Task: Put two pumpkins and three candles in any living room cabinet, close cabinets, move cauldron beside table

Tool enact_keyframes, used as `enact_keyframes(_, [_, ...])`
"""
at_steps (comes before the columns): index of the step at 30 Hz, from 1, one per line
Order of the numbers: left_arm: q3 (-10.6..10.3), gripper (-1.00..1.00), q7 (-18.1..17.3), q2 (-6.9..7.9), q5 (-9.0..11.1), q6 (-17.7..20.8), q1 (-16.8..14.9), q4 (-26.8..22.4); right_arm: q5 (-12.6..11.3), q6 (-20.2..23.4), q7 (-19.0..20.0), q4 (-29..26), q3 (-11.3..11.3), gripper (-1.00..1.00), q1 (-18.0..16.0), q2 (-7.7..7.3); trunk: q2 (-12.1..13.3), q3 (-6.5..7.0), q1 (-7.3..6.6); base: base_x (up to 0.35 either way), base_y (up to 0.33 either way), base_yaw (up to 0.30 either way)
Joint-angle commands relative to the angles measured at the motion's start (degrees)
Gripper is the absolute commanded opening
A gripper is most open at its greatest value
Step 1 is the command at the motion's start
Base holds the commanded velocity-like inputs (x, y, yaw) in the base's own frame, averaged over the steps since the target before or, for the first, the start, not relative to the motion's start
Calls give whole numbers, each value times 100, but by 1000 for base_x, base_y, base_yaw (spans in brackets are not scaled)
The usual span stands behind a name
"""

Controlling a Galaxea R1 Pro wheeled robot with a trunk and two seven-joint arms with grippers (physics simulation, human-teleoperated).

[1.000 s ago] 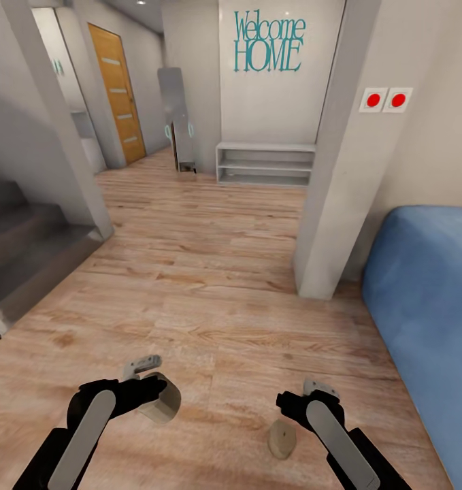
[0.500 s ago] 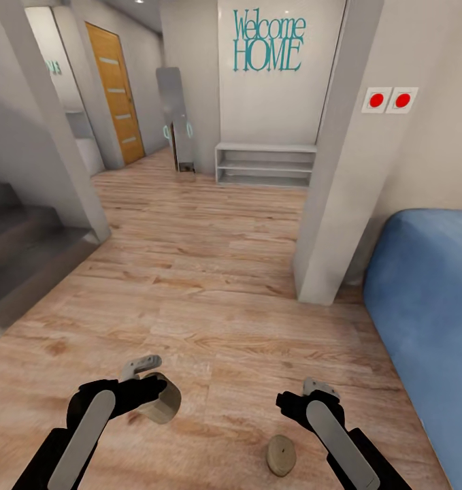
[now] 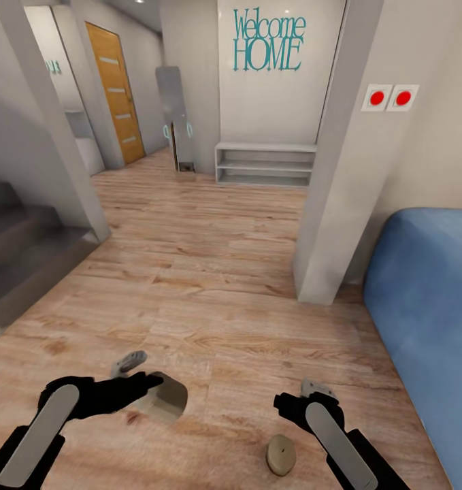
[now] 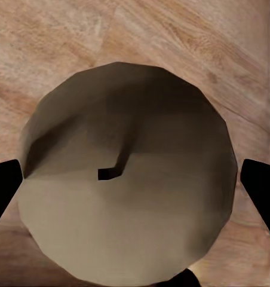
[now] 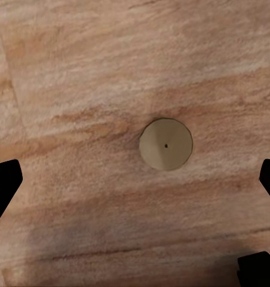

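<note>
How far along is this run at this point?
Done: nothing that these views confirm. In hand: one candle sits between the left gripper's fingers, though a firm grip can't be confirmed. A second candle lies on the floor under the open right gripper. Left: stowing all candles and pumpkins in a cabinet, closing it, and placing the cauldron by a table.

The head camera sits high, facing forward and down over both arms toward a hallway, with wooden floor (image 3: pixel 210 286) below and the blue sofa (image 3: pixel 428 306) at 3 o'clock. The left wrist camera looks straight down, very close onto a candle (image 4: pixel 129 179) between its jaws. The right wrist camera looks down from higher at a second candle (image 5: pixel 165 144) on the floor. Both candles also appear low in the head view.
</note>
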Motion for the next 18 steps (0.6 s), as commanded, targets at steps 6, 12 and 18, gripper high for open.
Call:
enact_keyframes(6, [27, -100, -70, 267, 861, 0, -4, 6, -17, 10, 116, 114, 12, 100, -6, -1, -244, -113, 132, 0, 0, 0])
enact_keyframes(12, [38, -100, -86, 284, 967, -4, -4, 10, -16, -40, 157, 164, 12, 100, -6, -6, -485, -221, 263, 0, 0, 0])
enact_keyframes(18, [142, -100, -97, 298, 1337, 10, 20, 7, 1, -62, 162, 193, 12, 100, -5, -5, -726, -329, 395, 0, 0, 0])
